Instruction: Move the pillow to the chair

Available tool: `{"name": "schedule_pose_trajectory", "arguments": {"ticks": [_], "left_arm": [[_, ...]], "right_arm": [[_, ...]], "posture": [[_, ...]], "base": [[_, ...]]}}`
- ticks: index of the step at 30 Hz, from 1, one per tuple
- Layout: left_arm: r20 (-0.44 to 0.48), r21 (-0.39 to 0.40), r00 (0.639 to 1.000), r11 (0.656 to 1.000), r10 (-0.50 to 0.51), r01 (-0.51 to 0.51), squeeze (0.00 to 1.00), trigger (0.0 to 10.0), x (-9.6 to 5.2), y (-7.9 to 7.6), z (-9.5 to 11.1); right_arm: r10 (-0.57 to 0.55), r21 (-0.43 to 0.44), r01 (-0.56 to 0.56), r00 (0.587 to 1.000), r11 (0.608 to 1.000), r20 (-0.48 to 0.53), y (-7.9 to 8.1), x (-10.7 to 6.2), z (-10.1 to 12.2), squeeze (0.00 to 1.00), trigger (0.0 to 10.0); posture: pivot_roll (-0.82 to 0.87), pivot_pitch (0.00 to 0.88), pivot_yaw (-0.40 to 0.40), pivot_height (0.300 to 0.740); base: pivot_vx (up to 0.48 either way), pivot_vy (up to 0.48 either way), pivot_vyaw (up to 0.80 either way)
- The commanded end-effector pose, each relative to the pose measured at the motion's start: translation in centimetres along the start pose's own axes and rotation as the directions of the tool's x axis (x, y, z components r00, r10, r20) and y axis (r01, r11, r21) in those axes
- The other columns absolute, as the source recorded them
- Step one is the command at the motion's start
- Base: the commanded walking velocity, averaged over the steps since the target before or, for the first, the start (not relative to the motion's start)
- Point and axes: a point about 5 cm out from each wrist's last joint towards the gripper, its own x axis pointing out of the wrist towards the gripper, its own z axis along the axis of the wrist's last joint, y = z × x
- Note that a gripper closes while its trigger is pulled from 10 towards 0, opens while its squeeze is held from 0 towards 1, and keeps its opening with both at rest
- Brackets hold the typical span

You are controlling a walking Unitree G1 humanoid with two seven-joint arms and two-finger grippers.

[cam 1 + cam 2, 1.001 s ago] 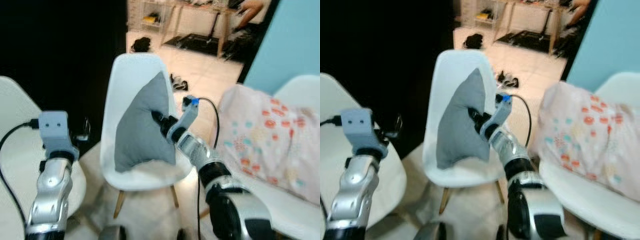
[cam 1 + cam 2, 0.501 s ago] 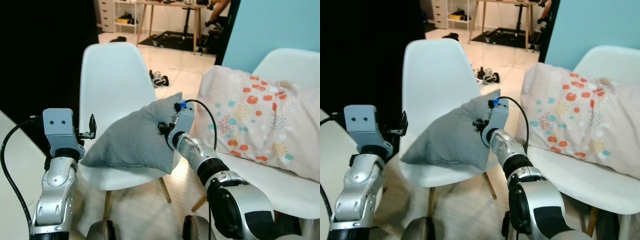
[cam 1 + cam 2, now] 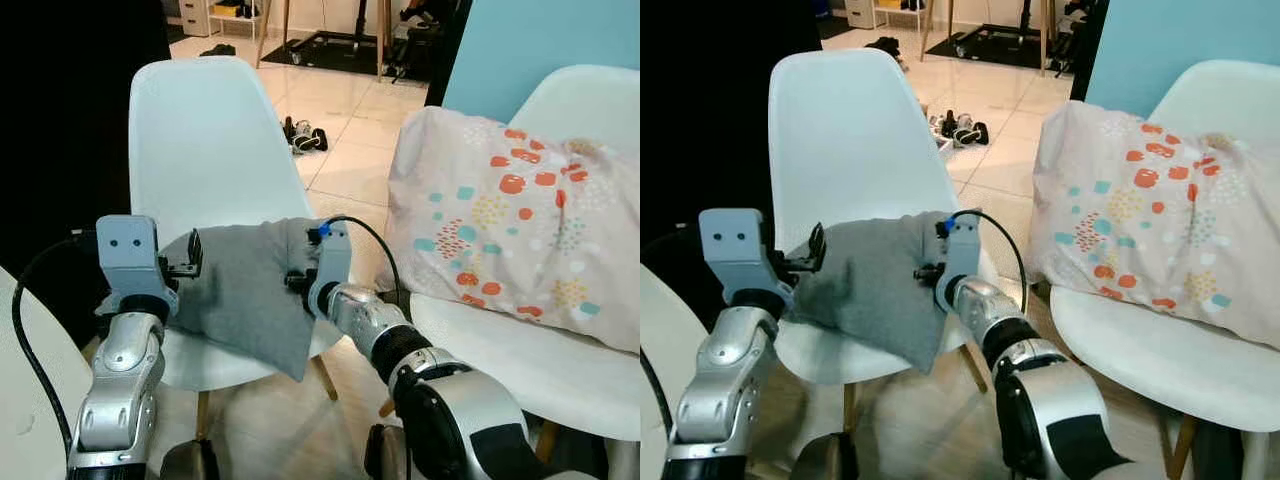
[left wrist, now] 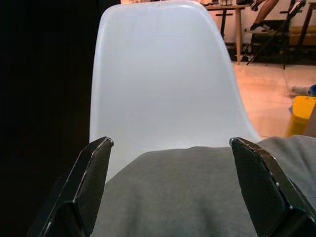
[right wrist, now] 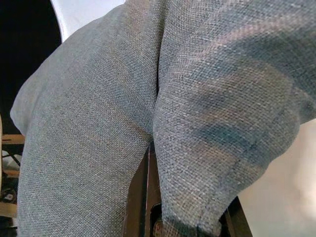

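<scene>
White shell chair (image 3: 590, 110), right of scene, bearing a pale pillow (image 3: 500, 215) printed with orange and teal spots, leaning against its back. Teal wall panel (image 3: 540, 40) behind. Tiled floor (image 3: 350, 130) beyond, with small dark items (image 3: 303, 137), possibly shoes. Wooden table legs (image 3: 945, 20) further back.

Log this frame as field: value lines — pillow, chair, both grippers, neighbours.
pillow: grey fabric pillow lying on the seat, one corner hanging over the front edge
chair: white plastic shell chair with wooden legs
right gripper: right gripper pinching a fold of the pillow
left gripper: left gripper open, fingers empty in front of the pillow
neighbour: spotted cream pillow on a second white chair to the robot's right
task state: pillow on chair, not released
</scene>
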Motion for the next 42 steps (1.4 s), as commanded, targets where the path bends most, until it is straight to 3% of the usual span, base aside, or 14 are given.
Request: {"name": "schedule_pose_trajectory", "arguments": {"ticks": [1,4,5,6,10,15,20,25,29,30,34,35,38,42], "left_arm": [[-0.021,-0.027,1.0,1.0,-0.012,0.011,0.0,10.0,-0.4,-0.7,-0.3],[-0.023,-0.03,1.0,0.999,-0.015,0.014,0.0,10.0,-0.4,-0.8,-0.3],[-0.023,-0.035,1.0,0.999,-0.018,0.018,0.0,10.0,-0.4,-1.0,-0.3],[-0.023,-0.035,1.0,0.999,-0.018,0.018,0.0,10.0,-0.4,-1.0,-0.3],[-0.029,-0.065,0.999,0.997,-0.038,0.036,0.0,10.0,-0.3,-1.5,-0.3],[-0.05,-0.061,0.998,0.997,-0.043,0.04,0.0,10.0,-0.2,-1.6,-0.6],[-0.137,-0.037,0.991,0.999,-0.014,0.009,0.0,10.0,0.0,-1.5,-2.1],[-0.135,-0.034,0.991,0.999,-0.007,0.002,0.0,10.0,0.0,-1.4,-2.1],[-0.132,-0.034,0.991,0.999,0.005,-0.01,0.0,10.0,0.0,-0.8,-2.2],[-0.132,-0.034,0.991,0.999,0.01,-0.015,0.0,10.0,0.0,-0.6,-2.3],[-0.134,-0.034,0.991,0.999,0.016,-0.021,0.0,10.0,0.0,-0.4,-2.3],[-0.142,-0.028,0.99,0.999,0.023,-0.027,0.0,10.0,-0.1,-0.2,-2.4],[-0.165,-0.024,0.986,0.999,0.032,-0.036,0.0,10.0,-0.4,0.2,-3.0],[-0.174,-0.027,0.985,0.999,0.025,-0.03,0.0,10.0,-0.5,0.0,-3.3]], "right_arm": [[0.108,-0.061,-0.108,0.994,0.992,-0.004,2.0,0.4,0.2,0.22,10.0],[0.127,-0.073,-0.127,0.992,0.989,-0.006,2.1,0.4,0.2,0.22,10.0],[0.131,-0.107,-0.132,0.991,0.985,-0.01,2.1,0.3,0.1,1.0,10.0],[0.131,-0.107,-0.132,0.991,0.985,-0.01,2.1,0.3,0.1,1.0,10.0],[0.031,-0.315,-0.029,1.0,0.949,0.004,0.4,0.0,0.9,1.0,10.0],[0.012,-0.346,-0.009,1.0,0.938,0.006,-0.6,-0.2,1.4,1.0,10.0],[-0.023,-0.555,-0.018,0.997,0.832,-0.067,-3.7,-1.3,1.7,1.0,10.0],[-0.057,-0.587,0.018,0.997,0.809,-0.049,-4.8,-1.7,2.2,1.0,10.0],[-0.092,-0.465,0.141,0.988,0.874,0.127,-7.8,-3.4,4.5,1.0,10.0],[-0.091,-0.393,0.152,0.982,0.907,0.168,-8.4,-3.8,4.8,0.6,10.0],[-0.097,-0.314,0.162,0.973,0.935,0.211,-9.1,-4.3,5.0,0.6,10.0],[-0.11,-0.242,0.171,0.963,0.955,0.244,-9.8,-4.8,4.9,0.0,10.0],[-0.152,-0.107,0.194,0.938,0.975,0.311,-11.5,-6.0,4.3,0.0,10.0],[-0.103,-0.081,0.145,0.918,0.986,0.384,-11.4,-6.5,4.3,0.0,10.0]], "posture": [[0.17,0.0,-0.061,0.501],[0.17,0.0,-0.061,0.501],[0.17,0.0,-0.058,0.501],[0.17,0.0,-0.058,0.501],[0.16,0.0,-0.053,0.501],[0.15,0.0,-0.049,0.501],[0.13,0.0,-0.049,0.501],[0.13,0.0,-0.05,0.501],[0.13,0.0,-0.053,0.501],[0.12,0.0,-0.052,0.501],[0.12,0.0,-0.052,0.501],[0.12,0.0,-0.051,0.501],[0.11,0.0,-0.047,0.501],[0.1,0.0,-0.038,0.505]], "base": [[0.0,0.0,0.0],[0.0,0.0,0.0],[0.0,0.0,0.0],[0.0,0.0,0.0],[0.0,0.0,0.0],[0.0,0.0,0.0],[0.0,0.0,0.0],[0.0,0.0,0.0],[0.0,0.0,0.0],[0.0,0.0,0.0],[0.0,0.0,0.0],[0.0,0.0,0.0],[0.0,0.0,0.0],[0.0,0.0,0.0]]}}
